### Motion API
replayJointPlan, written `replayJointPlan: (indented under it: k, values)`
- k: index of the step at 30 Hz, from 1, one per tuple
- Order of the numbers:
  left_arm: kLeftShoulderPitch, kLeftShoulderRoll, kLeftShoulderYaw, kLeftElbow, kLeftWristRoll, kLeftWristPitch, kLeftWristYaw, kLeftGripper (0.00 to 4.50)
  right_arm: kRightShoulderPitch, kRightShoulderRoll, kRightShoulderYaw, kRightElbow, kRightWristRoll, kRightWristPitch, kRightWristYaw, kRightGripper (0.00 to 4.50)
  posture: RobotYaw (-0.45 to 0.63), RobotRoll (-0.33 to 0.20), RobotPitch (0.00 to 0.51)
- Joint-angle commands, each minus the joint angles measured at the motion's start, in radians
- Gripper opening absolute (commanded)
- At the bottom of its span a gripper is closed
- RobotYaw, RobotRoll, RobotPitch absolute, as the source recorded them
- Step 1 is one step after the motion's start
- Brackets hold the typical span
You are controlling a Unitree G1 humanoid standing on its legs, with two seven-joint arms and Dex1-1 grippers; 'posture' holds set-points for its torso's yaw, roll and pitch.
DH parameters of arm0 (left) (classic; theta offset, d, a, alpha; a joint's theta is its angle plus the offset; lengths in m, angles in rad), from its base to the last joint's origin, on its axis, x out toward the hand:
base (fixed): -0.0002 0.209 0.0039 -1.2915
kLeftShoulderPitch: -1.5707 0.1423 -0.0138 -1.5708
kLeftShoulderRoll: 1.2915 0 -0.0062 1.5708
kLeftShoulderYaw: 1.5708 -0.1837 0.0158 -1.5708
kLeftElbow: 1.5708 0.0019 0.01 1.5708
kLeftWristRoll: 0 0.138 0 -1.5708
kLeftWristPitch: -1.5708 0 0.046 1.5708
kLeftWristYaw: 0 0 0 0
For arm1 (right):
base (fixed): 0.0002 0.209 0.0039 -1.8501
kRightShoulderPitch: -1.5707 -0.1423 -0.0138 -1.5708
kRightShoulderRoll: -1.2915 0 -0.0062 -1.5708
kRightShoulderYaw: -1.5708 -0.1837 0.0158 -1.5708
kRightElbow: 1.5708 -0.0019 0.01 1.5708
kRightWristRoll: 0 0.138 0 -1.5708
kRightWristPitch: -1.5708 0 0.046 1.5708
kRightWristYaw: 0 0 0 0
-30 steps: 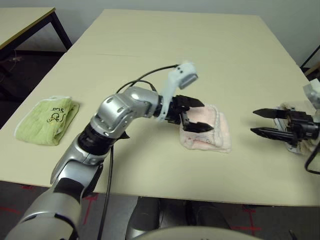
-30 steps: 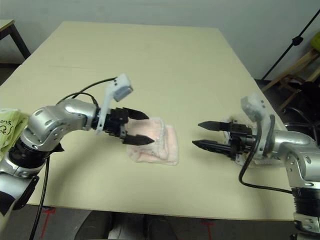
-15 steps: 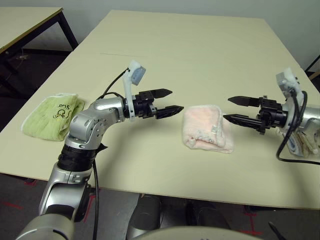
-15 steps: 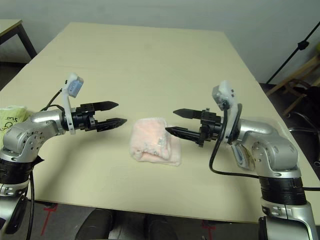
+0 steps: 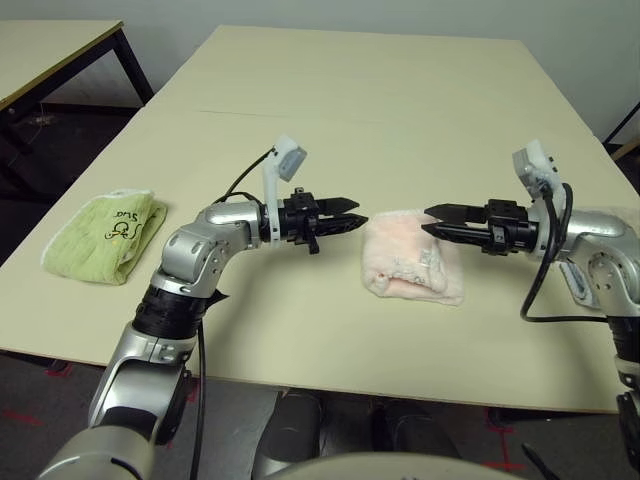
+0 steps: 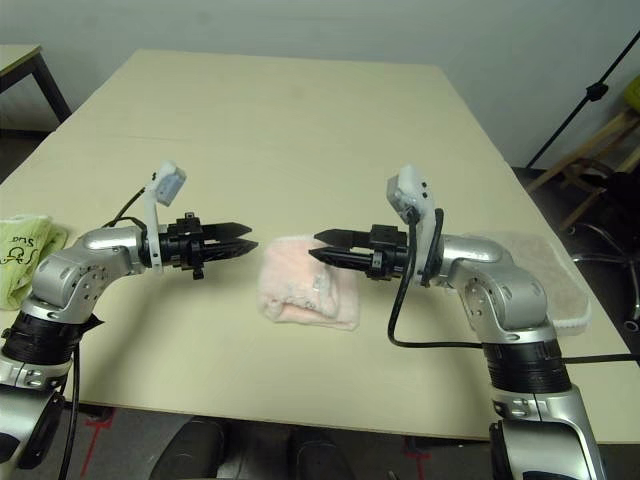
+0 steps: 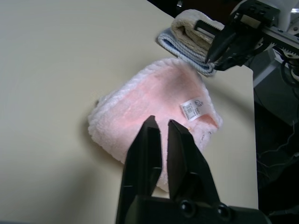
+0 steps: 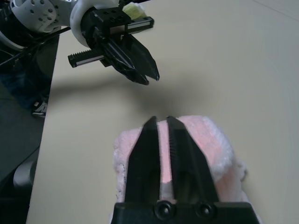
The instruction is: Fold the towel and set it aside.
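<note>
1. A table (image 5: 400, 110) spans the scene, and a folded towel (image 5: 412, 257) lies on it near the front edge, a little right of centre.
2. At the towel's 9 o'clock, the left gripper (image 5: 352, 217) points towards it, tips just beside its edge, above the tabletop.
3. At the towel's 3 o'clock, the right gripper (image 5: 433, 220) points back at the left one, tips over the towel's right part.
4. Far out at 9 o'clock, a second folded towel (image 5: 101, 235) lies by the table's left edge.
5. Out at 3 o'clock, behind the right arm, a third towel (image 6: 545, 270) lies near the right edge.
6. At 10 o'clock, off the table, stands another table (image 5: 50, 45).
</note>
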Motion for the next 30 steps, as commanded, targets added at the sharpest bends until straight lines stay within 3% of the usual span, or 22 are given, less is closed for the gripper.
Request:
replayJointPlan:
  k: [1,5,12,30]
  values:
    - [0.016,-0.030,-0.061,0.030,0.055,-0.045,-0.006,0.75,0.016,-0.001,0.051,0.000,-0.044,-0.032,0.017,0.02,0.18,0.000,0.092]
    - [0.023,-0.060,-0.137,0.106,0.140,-0.117,-0.015,0.75,0.031,0.000,0.102,0.018,-0.098,-0.076,0.030,0.02,0.18,0.000,0.092]
    - [0.022,-0.122,-0.216,0.161,0.203,-0.162,-0.045,0.75,0.060,-0.030,0.179,0.084,-0.224,-0.151,0.039,0.02,0.18,0.000,0.096]
    - [0.048,-0.158,-0.245,0.183,0.259,-0.177,-0.071,0.75,0.145,-0.050,0.128,0.328,-0.263,-0.277,0.088,0.02,0.17,0.000,0.083]
